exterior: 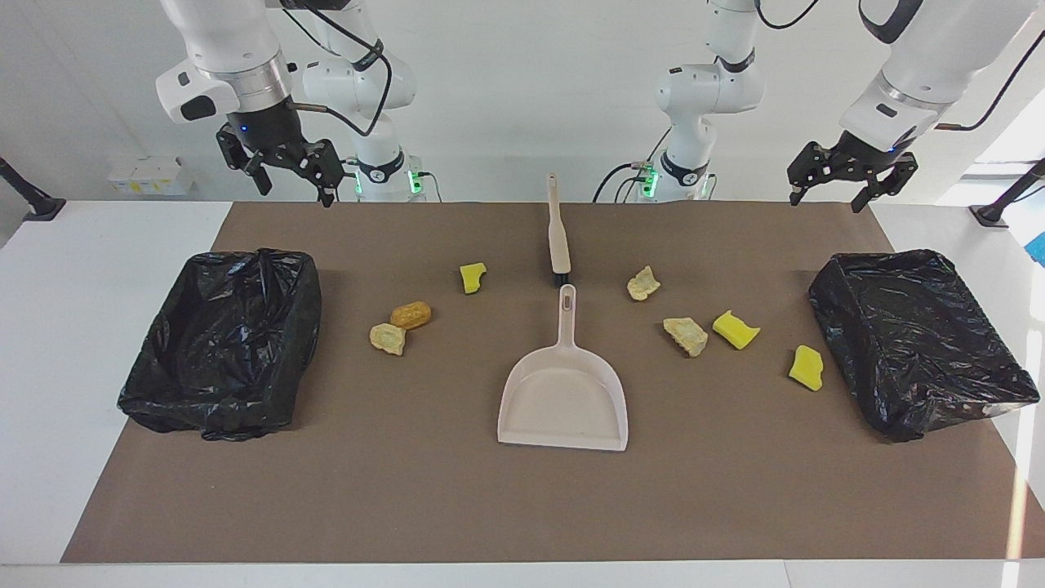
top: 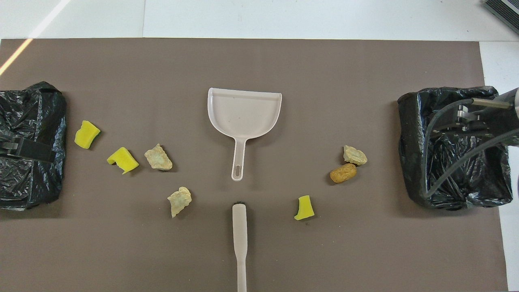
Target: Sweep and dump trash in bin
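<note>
The trash lies scattered on the brown mat: yellow sponge chunks (exterior: 473, 276) (exterior: 735, 329) (exterior: 807, 367), beige lumps (exterior: 644, 283) (exterior: 686, 335) (exterior: 388, 337) and an orange-brown lump (exterior: 411, 314). A black-lined bin (exterior: 224, 343) stands at the right arm's end, and another bin (exterior: 918, 335) at the left arm's end. My right gripper (exterior: 296, 186) hangs open and empty, high over the table, near its bin. My left gripper (exterior: 826, 198) hangs open and empty high over the table near the other bin.
A beige dustpan (exterior: 563, 400) lies mid-table, its handle toward the robots. A beige-handled brush (exterior: 558, 233) lies in line with it, nearer the robots. The brown mat (exterior: 457, 506) covers a white table.
</note>
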`<state>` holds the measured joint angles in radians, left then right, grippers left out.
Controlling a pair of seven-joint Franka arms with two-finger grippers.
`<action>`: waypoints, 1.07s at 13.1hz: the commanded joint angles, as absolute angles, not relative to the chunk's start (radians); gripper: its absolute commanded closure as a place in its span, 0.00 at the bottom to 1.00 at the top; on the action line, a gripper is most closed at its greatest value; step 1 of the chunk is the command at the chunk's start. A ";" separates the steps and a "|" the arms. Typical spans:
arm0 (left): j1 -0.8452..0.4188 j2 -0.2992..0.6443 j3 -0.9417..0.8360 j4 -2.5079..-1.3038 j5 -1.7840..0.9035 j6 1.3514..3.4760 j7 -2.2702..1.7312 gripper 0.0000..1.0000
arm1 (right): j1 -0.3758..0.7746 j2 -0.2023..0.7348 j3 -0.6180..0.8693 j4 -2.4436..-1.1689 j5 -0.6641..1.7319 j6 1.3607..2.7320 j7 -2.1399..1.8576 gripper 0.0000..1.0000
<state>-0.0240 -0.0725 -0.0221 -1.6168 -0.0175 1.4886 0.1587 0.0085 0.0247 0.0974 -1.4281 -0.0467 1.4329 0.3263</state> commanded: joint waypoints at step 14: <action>-0.193 -0.123 -0.040 -1.854 -0.058 1.660 0.028 0.00 | 0.012 0.009 0.092 -1.456 -0.021 1.499 0.321 0.00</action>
